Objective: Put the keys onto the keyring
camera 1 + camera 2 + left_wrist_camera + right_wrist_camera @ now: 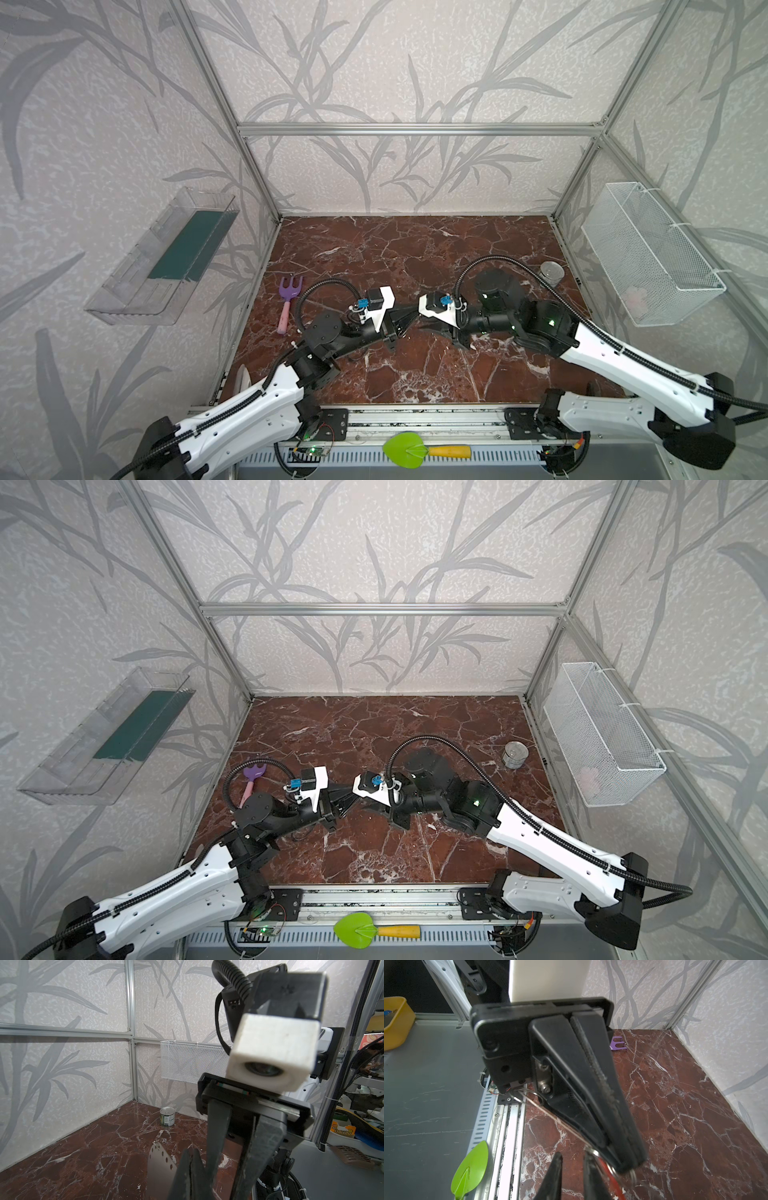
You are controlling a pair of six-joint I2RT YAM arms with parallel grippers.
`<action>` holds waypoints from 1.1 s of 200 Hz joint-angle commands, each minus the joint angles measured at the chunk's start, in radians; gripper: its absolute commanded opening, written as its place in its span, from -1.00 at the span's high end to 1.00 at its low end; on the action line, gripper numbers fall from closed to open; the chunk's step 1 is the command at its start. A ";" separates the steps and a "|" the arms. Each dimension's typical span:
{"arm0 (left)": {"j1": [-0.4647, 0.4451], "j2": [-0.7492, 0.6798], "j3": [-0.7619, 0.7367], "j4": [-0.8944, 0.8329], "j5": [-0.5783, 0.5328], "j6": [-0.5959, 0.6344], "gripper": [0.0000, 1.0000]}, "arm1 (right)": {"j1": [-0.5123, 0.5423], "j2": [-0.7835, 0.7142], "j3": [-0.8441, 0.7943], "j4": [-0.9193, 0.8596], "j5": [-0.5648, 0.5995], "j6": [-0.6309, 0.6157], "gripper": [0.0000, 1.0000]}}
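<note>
Grey keyring [160, 1164] pinched in my left gripper [630, 1164]; my right gripper [571, 1157] stands slightly parted (red keys [611, 1177] just beside its finger).

The table [415, 257] has a dark red marbled top with white veins. A toy rake [289, 299] lies flat near its left edge, purple head toward the back, pink handle toward the front. A can [552, 273] stands upright near the right edge, well apart from the rake.
</note>
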 commanded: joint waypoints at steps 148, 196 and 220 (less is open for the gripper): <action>0.003 -0.066 -0.033 0.060 0.081 -0.013 1.00 | -0.023 -0.047 0.006 0.047 0.016 0.030 0.58; 0.002 -0.062 -0.030 0.055 0.080 -0.011 1.00 | -0.025 -0.061 0.005 0.055 -0.007 0.036 0.59; 0.002 -0.061 -0.029 0.055 0.080 -0.009 1.00 | -0.023 -0.075 0.001 0.057 -0.017 0.038 0.60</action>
